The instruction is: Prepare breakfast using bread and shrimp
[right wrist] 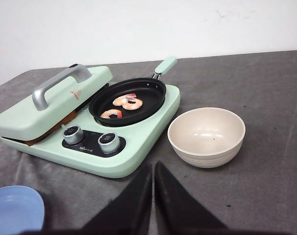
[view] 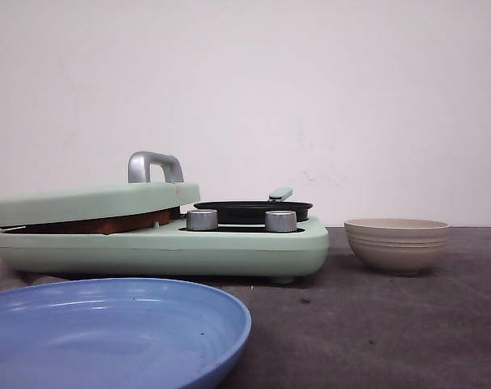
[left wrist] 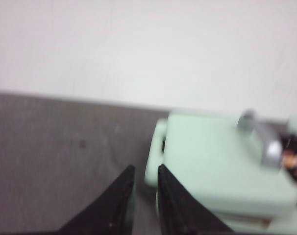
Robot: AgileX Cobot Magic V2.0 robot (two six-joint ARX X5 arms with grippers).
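Observation:
Three red-orange shrimp (right wrist: pixel 128 102) lie in the black pan (right wrist: pixel 151 98) on the mint-green cooker (right wrist: pixel 138 142). The cooker's lid (right wrist: pixel 50 110), with a grey handle (right wrist: pixel 55 84), is down. A brown strip (right wrist: pixel 54 129) shows under it, also in the front view (view: pixel 108 223); the bread faces are hidden. My right gripper (right wrist: pixel 153 167) is shut and empty, above the table in front of the cooker and the beige bowl (right wrist: pixel 206 136). My left gripper (left wrist: pixel 146 169) is blurred, with a narrow gap between its fingers and nothing in it, at the lid's (left wrist: pixel 217 166) near left corner. Neither gripper shows in the front view.
The ribbed bowl (view: pixel 396 243) is empty and stands right of the cooker (view: pixel 229 247). A blue plate (view: pixel 108 332) lies empty at the front left. Two silver knobs (view: pixel 202 220) face forward. The pan's green handle (right wrist: pixel 165 64) points toward the white wall.

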